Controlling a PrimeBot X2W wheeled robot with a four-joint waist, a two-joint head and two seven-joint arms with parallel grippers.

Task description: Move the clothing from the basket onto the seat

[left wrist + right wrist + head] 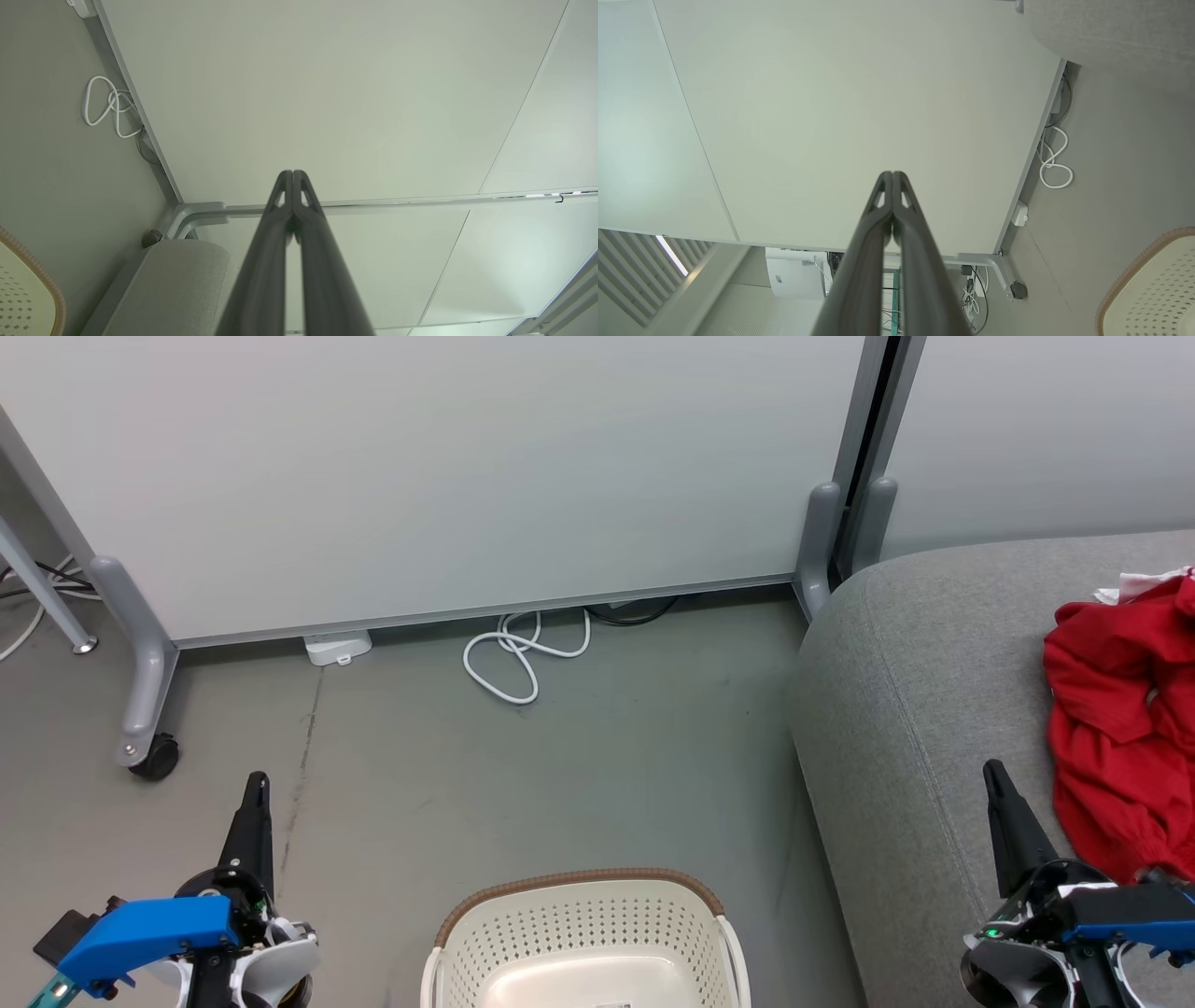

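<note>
Red clothing (1125,719) with a bit of white trim lies crumpled on the light-grey seat (915,709) at the right. The cream basket (583,933) with its brown rim stands on the floor at the bottom centre; what I see of its inside holds no clothing. My left gripper (256,782) is at the lower left over the floor, left of the basket, fingers pressed together with nothing between them (293,173). My right gripper (992,769) hovers over the seat just left of the clothing, apart from it, also shut and holding nothing (893,174).
A pale partition panel (448,476) on grey wheeled feet (145,747) stands behind the basket. A white cable coil (518,658) and a white power box (338,647) lie on the grey floor at its base. Open floor separates basket and panel.
</note>
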